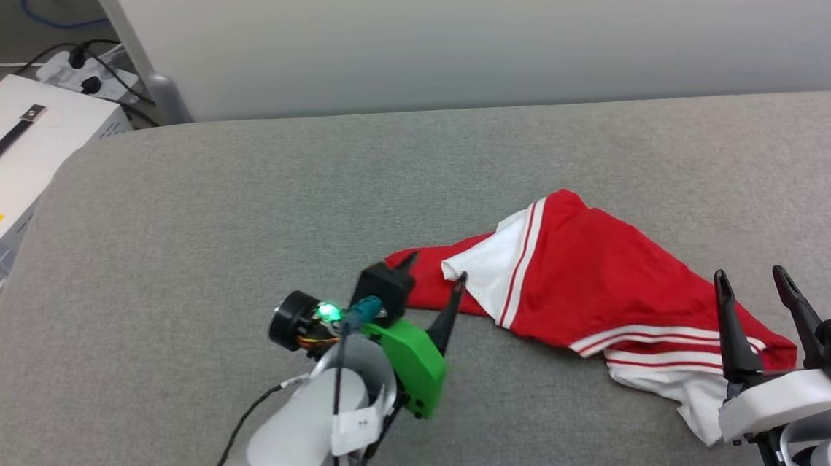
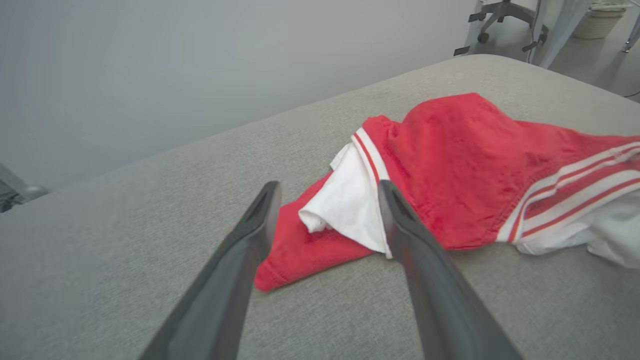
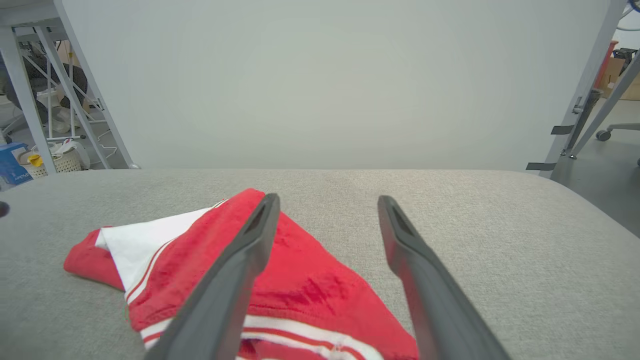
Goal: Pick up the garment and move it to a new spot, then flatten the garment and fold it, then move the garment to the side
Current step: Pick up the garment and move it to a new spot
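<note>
Shirt (image 1: 594,279) lies in a crumpled heap right of centre on the desk (image 1: 239,223), so I read it as move done, flatten not started. Left jaws are wide open and empty, with the fingertips (image 2: 260,215) either side of the shirt's left end, where a white sleeve (image 2: 345,205) is folded over red. Right jaws are also open and empty, hovering over the near right end by the striped trim (image 1: 649,337). Next I need two grips on opposite edges, then a pull apart. The layers are bunched, so there's a risk of pinching two at once. No lettering shows, so I can't tell which face is up. Nothing I see blocks the spread. A white box (image 1: 8,159) and a power strip (image 1: 86,73) sit off the far left, well apart.
</note>
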Motion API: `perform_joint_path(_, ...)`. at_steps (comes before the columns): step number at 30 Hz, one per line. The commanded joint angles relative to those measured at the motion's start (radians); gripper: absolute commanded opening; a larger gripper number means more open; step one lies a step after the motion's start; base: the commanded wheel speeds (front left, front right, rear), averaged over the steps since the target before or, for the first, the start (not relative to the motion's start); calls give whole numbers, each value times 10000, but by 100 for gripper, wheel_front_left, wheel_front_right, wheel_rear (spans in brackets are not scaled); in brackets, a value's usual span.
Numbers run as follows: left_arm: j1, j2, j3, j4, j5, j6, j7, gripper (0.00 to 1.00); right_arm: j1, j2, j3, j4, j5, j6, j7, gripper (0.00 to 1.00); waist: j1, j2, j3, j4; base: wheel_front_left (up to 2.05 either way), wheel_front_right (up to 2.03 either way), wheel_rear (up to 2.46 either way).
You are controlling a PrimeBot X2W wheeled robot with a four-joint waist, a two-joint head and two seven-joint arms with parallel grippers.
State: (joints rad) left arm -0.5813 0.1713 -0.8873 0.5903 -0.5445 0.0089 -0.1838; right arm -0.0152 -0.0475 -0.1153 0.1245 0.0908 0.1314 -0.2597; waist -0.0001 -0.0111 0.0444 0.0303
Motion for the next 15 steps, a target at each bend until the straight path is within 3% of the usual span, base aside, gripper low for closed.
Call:
perform_joint_path(1, 258, 277, 295, -236, -172, 206, -198, 100, 194, -28, 2, -47, -48, -7, -21, 100, 1, 111, -403, 560, 0, 0, 0)
perform_joint_path(9, 1709, 1528, 2086, -2013, -750, 943, -758, 100, 406, -28, 71, -133, -88, -7, -21, 100, 1, 111, -533, 751, 0, 0, 0)
perform_joint_path(15, 3575, 1578, 3830, -3962, -272, 1091, -776, 100, 552, -28, 95, -206, -76, -7, -21, 100, 1, 111, -429, 798, 0, 0, 0)
